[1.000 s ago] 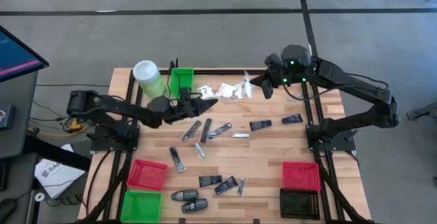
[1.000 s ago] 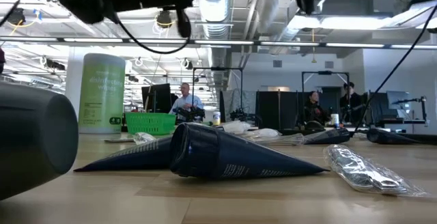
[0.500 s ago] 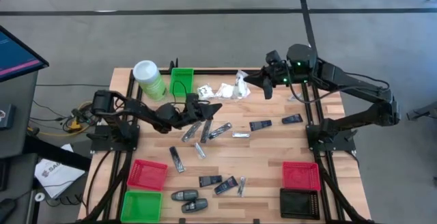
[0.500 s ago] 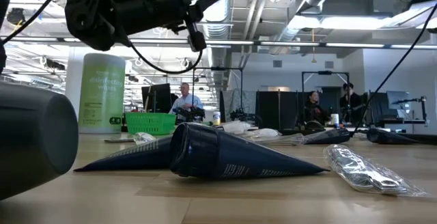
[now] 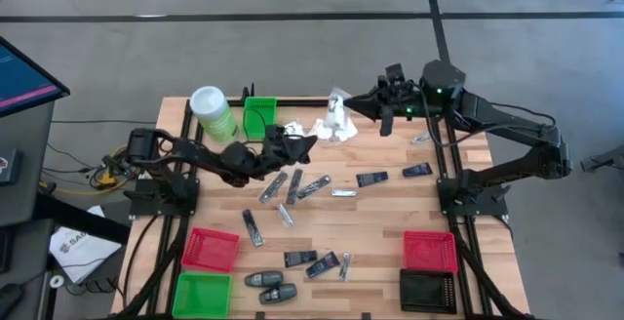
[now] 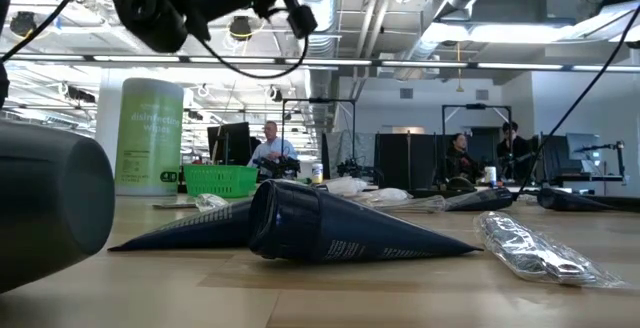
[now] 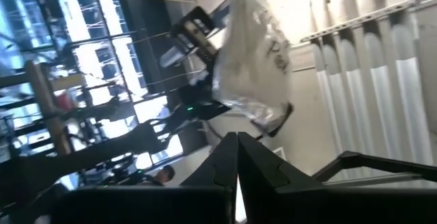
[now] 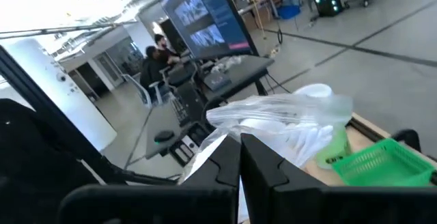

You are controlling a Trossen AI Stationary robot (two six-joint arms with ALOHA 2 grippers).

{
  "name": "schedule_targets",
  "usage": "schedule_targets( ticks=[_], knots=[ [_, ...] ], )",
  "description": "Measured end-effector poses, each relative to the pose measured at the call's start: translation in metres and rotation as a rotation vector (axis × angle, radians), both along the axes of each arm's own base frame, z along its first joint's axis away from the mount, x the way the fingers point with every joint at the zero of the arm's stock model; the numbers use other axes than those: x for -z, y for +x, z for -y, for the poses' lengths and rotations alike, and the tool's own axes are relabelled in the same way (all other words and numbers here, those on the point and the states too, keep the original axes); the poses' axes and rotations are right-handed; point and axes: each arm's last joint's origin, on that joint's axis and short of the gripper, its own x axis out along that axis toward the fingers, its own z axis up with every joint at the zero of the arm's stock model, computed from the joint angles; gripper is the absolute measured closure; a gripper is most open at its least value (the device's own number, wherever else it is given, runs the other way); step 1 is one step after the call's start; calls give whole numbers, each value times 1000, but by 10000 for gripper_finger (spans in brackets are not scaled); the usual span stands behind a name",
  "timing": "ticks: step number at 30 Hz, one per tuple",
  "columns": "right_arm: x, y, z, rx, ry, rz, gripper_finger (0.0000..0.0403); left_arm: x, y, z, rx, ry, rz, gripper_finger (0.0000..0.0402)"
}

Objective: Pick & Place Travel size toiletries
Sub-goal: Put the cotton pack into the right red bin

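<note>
My right gripper [image 5: 351, 106], high over the table's far middle, is shut on a clear sachet with white contents [image 5: 336, 115]. More white sachets [image 5: 314, 131] lie on the table below it. My left gripper [image 5: 310, 142] is shut on nothing and points up toward the held sachet [image 7: 251, 67], its fingertips [image 7: 237, 142] short of it. Slim silvery tubes [image 5: 292, 185], dark packets [image 5: 371, 179] and black oval pieces [image 5: 265, 281] lie flat across the middle and near part of the table. My right gripper pinches one end of the sachet [image 8: 229, 136] between its two fingers, coming level from the table's right side. The sachet is lifted clear of the table and the other sachets, and its crinkled body [image 8: 283, 123] reaches out past the fingertips.
A green canister with a white lid [image 5: 212, 113] and a green bin [image 5: 258, 115] stand at the far left. Red [image 5: 210, 247] and green [image 5: 200, 294] bins sit near left, red [image 5: 430, 250] and black [image 5: 427, 289] bins near right. People sit in the room beyond the table.
My right gripper has risen and tipped from slanting down to level, lifting the white sachet clear of the pile of sachets. My left gripper has tipped its fingers upward and rolled, staying shut by the sachets.
</note>
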Motion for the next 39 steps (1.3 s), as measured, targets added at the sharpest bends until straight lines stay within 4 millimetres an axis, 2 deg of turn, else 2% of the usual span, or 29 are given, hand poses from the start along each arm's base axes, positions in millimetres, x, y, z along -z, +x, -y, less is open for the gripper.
schedule_targets(
  ticks=[4, 12, 17, 21, 27, 30, 39],
  knots=[
    [-3, 0, 0, 0, -9, 33, 403, -5, 0, -4, 6, -18, 22, 364],
    [-7, 0, 0, 1, -21, 72, 403, -5, 0, -16, 17, -55, 37, 228],
    [-10, 0, 0, 2, -29, 100, 403, -17, 4, -25, 38, -12, 68, 175],
    [-10, 0, 0, 5, -29, 101, 403, -32, 9, -33, 50, 27, 104, 163],
    [-10, 0, -1, -1, -29, 102, 403, -42, 17, -41, 76, 68, 65, 175],
    [-11, 1, -4, -12, -33, 118, 403, -43, 22, -41, 97, 78, 26, 181],
    [-13, 3, -8, -28, -38, 142, 403, -58, 26, -41, 103, 114, 57, 178]
  ],
)
